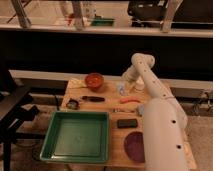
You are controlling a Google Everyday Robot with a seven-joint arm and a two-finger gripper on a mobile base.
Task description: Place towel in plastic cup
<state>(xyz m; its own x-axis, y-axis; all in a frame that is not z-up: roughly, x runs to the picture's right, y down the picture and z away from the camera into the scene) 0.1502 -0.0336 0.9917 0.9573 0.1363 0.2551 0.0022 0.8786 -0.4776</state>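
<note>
A pale crumpled towel (76, 82) lies at the far left corner of the wooden table (112, 112), beside an orange bowl (93, 80). My gripper (121, 88) hangs from the white arm (150, 90) over the far middle of the table, right of the bowl. A small pale, cup-like thing sits right at the gripper; I cannot tell whether it is the plastic cup or whether the gripper touches it. The gripper is well apart from the towel.
A green tray (77, 136) fills the near left. A black-handled tool (94, 99), a small dark object (73, 104), an orange item (130, 100), a black block (127, 123) and a purple plate (134, 146) lie on the table. The arm covers the right side.
</note>
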